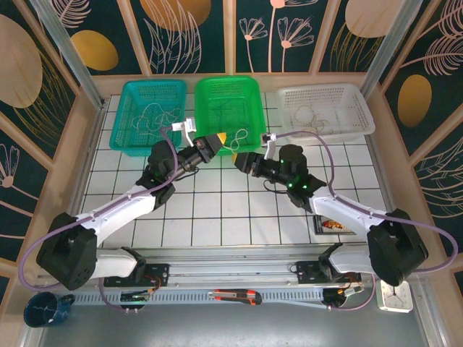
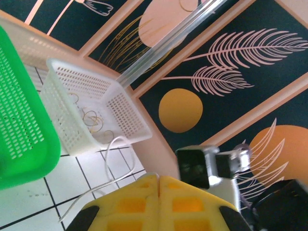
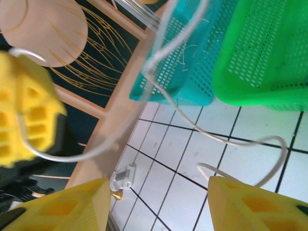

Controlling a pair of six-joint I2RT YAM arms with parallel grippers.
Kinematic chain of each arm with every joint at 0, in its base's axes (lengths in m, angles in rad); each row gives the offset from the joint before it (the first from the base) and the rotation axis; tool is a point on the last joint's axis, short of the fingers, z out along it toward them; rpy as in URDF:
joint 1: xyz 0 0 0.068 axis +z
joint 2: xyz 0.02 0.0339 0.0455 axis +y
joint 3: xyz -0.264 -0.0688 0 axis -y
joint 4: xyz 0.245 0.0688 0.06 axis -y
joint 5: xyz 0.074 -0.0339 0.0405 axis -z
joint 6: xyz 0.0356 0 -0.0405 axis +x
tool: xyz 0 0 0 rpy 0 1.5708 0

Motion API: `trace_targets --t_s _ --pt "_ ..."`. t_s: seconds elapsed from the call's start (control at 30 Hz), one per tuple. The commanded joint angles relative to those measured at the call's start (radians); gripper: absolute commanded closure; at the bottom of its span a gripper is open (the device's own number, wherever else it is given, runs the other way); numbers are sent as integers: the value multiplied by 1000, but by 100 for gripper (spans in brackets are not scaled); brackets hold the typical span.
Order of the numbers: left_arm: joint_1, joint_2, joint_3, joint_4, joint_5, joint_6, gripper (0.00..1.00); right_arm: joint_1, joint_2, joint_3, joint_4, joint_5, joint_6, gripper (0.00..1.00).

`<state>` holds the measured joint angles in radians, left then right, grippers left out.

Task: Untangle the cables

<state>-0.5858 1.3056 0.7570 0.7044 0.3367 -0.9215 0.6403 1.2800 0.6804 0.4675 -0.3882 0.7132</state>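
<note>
Right gripper (image 3: 159, 192), jaws apart, has the white cable (image 3: 226, 141) running between them. Left gripper (image 2: 158, 179), at its eleven o'clock, pinches that cable shut. Best grip a free stretch, then part slowly, clear of the green basket (image 1: 202, 108) at twelve.

I'm looking into a robot lab cell: gridded table (image 1: 217, 210), aluminium frame post (image 1: 72, 54), leaf-printed panel walls (image 1: 304, 29) all round.

dark leaf-print walls (image 1: 296, 54), pale wood frame (image 1: 230, 29), white gridded tabletop (image 1: 217, 217).
</note>
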Motion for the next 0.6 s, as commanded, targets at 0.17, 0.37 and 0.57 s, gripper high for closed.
trace_targets --t_s 0.17,0.37,0.57 --pt "-5 -39 53 -18 14 -27 100 -12 34 -31 48 28 -23 45" --pt "-5 -47 63 -17 18 -40 100 -22 54 -28 59 32 -22 43" --pt "-4 -49 67 -23 22 -42 100 -44 56 -19 61 31 -21 36"
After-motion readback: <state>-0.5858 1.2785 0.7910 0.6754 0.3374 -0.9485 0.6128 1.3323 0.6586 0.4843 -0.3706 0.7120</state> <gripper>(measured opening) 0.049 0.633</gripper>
